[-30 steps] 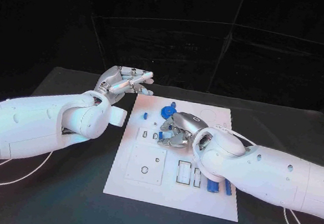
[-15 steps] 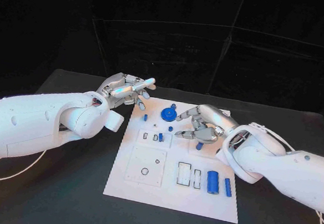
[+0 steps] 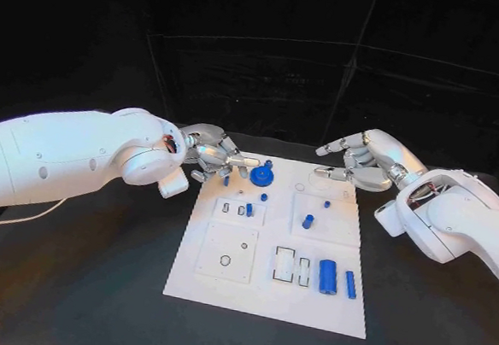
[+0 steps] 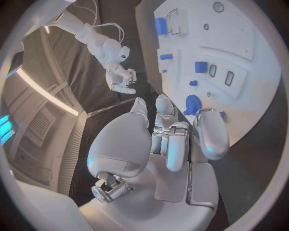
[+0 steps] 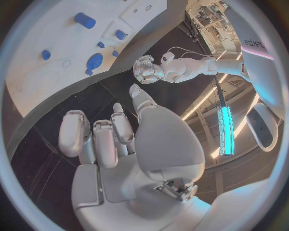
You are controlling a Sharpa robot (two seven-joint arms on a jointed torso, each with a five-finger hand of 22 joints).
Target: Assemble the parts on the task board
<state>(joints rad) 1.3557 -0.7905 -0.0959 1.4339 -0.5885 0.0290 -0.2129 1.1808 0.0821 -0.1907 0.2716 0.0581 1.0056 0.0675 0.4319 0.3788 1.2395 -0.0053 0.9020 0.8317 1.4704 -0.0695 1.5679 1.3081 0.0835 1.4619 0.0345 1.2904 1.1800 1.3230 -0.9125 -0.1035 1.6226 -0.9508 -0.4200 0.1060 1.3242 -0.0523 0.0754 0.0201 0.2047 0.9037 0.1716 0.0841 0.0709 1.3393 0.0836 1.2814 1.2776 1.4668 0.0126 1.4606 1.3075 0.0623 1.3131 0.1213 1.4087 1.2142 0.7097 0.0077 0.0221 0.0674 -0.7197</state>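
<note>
The white task board (image 3: 262,288) lies in the middle of the table. A round blue knob (image 3: 262,174) sits near its far edge. A blue peg (image 3: 308,221) stands upright right of the middle, and a small blue piece (image 3: 249,209) fills one slot. My left hand (image 3: 217,157) hovers at the board's far left corner, one finger reaching towards the knob, holding nothing. In the left wrist view the knob (image 4: 192,103) lies just beyond its fingers (image 4: 171,144). My right hand (image 3: 362,165) hangs above the far right corner, fingers apart and empty.
A blue cylinder (image 3: 328,278) and a thin blue bar (image 3: 349,284) lie near the board's near right side, beside two empty rectangular slots (image 3: 284,265). Small blue bits (image 3: 263,197) dot the far half. Black table (image 3: 73,287) surrounds the board.
My right hand has lifted off the board's middle and drawn back to the far right, leaving the blue peg standing there. My left hand has moved across towards the knob.
</note>
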